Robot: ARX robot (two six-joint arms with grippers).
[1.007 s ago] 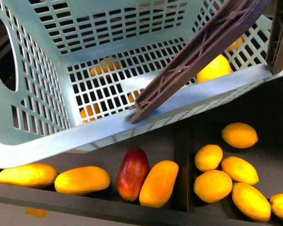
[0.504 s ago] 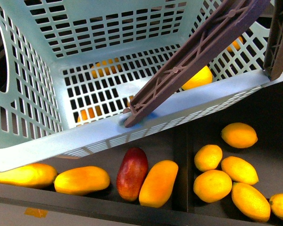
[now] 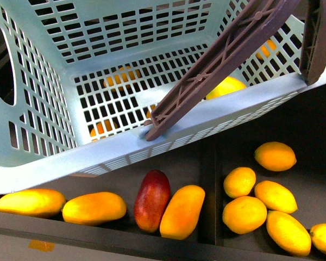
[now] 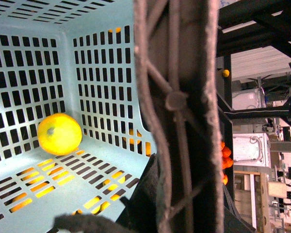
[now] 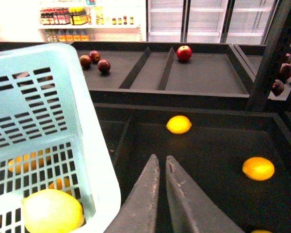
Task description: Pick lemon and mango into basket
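Note:
The pale teal basket [image 3: 168, 138] hangs tilted over the fruit shelf and fills the upper front view. My left gripper [image 4: 170, 206] is shut on its brown handle [image 4: 179, 111]. A yellow lemon [image 3: 226, 86] lies inside on the slotted floor, also seen as the lemon [image 4: 59, 133] and the lemon [image 5: 52, 211]. Below the basket, a yellow-orange mango [image 3: 182, 211] lies on the dark shelf, with two more mangoes [image 3: 95, 207] to its left. My right gripper [image 5: 160, 160] is shut and empty, beside the basket wall [image 5: 94, 160] over a dark bin.
A dark red mango [image 3: 152, 200] lies against the yellow-orange one. Several lemons [image 3: 244, 213] fill the compartment right of a divider [image 3: 208, 185]. Three yellow fruits [image 5: 179, 124] lie in the bin under my right gripper. Red apples [image 5: 184, 52] sit on the rear shelf.
The basket has shifted a little and its right side has lifted. The lemon inside has rolled leftwards along the floor. The shelf fruit has not moved.

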